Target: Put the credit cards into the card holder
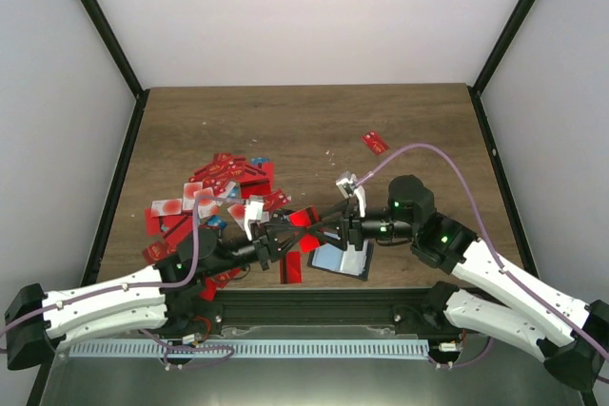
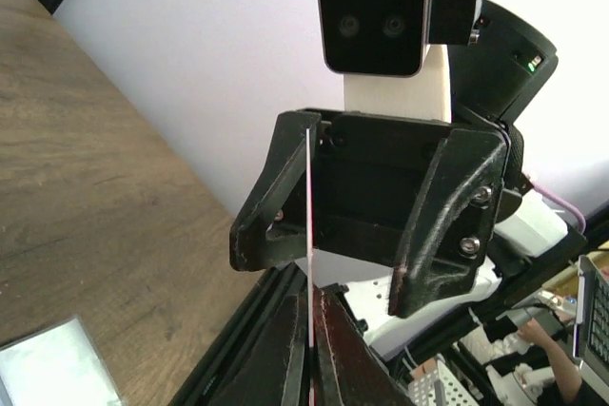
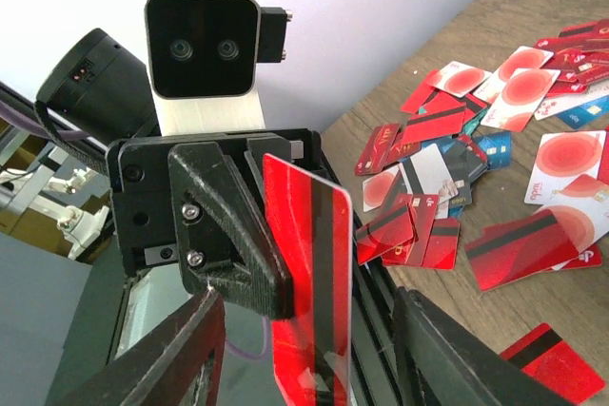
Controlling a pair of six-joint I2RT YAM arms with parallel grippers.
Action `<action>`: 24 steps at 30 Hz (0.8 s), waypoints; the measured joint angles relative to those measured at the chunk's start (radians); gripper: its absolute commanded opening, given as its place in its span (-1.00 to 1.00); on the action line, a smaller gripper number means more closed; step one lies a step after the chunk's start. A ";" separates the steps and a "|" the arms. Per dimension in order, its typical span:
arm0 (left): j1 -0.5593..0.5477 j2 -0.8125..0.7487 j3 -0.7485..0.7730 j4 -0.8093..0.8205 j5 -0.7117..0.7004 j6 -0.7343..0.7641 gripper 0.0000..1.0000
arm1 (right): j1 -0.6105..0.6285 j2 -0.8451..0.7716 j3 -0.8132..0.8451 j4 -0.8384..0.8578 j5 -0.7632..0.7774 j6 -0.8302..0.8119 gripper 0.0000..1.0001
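Wood-grain surface [image 1: 314, 121] with white walls on three sides; both arms reach in from the near edge and meet well above it.

Closest in, the left jaws are clenched flat on a red card [image 3: 314, 235] with a dark stripe, which they hold upright and off the surface by one long side. The right jaws face them, released and spread wide. The card's lower end stands between their fingers, and neither finger appears to touch it. It looks like a hand-over in which the right side has not yet taken hold.

Directly under the meeting point, near the middle of the near edge, the holder [image 1: 341, 261] lies open with a pale clear pocket facing up. One red card [image 1: 293, 268] lies flat just beside it on the left.

Further in, the pile [image 1: 214, 192] of mostly red cards, a few of them blue, spreads over the left half in overlapping layers. A lone red card [image 1: 375, 143] sits well apart toward the far right.

A card like this should be light, stiff, thin and slick. I would pinch it on its flat faces near one short end, leaving the other end free to slide into the pocket. A grip on the edges would likely slip. The holder looks light and floppy, so it may skate or fold shut unless it is pinned.
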 measured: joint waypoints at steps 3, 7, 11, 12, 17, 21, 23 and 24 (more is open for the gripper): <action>0.000 0.016 0.010 -0.008 0.022 0.005 -0.92 | 0.000 -0.001 0.001 -0.014 0.000 -0.009 -0.34; 0.000 0.022 0.022 -0.016 0.026 0.012 -0.92 | 0.000 -0.008 0.001 -0.032 -0.011 -0.017 -0.53; 0.000 0.021 0.031 -0.029 0.026 0.015 -0.92 | 0.000 -0.030 0.001 -0.051 -0.023 -0.016 -0.66; 0.000 0.021 0.036 -0.032 0.029 0.016 -0.92 | 0.000 -0.034 0.001 -0.053 -0.027 -0.017 -0.71; 0.000 0.022 0.050 -0.038 0.042 0.016 -0.92 | -0.002 -0.044 0.001 -0.053 -0.040 -0.014 -0.98; 0.000 0.027 0.051 -0.038 0.043 0.016 -0.75 | -0.002 -0.051 0.001 -0.056 -0.045 -0.006 -0.99; 0.000 0.035 0.052 -0.039 0.038 0.022 -0.23 | -0.002 -0.056 0.001 -0.068 -0.034 0.002 -0.99; 0.000 0.042 0.053 -0.046 0.029 0.023 -0.01 | -0.002 -0.060 0.000 -0.076 -0.021 0.009 -0.99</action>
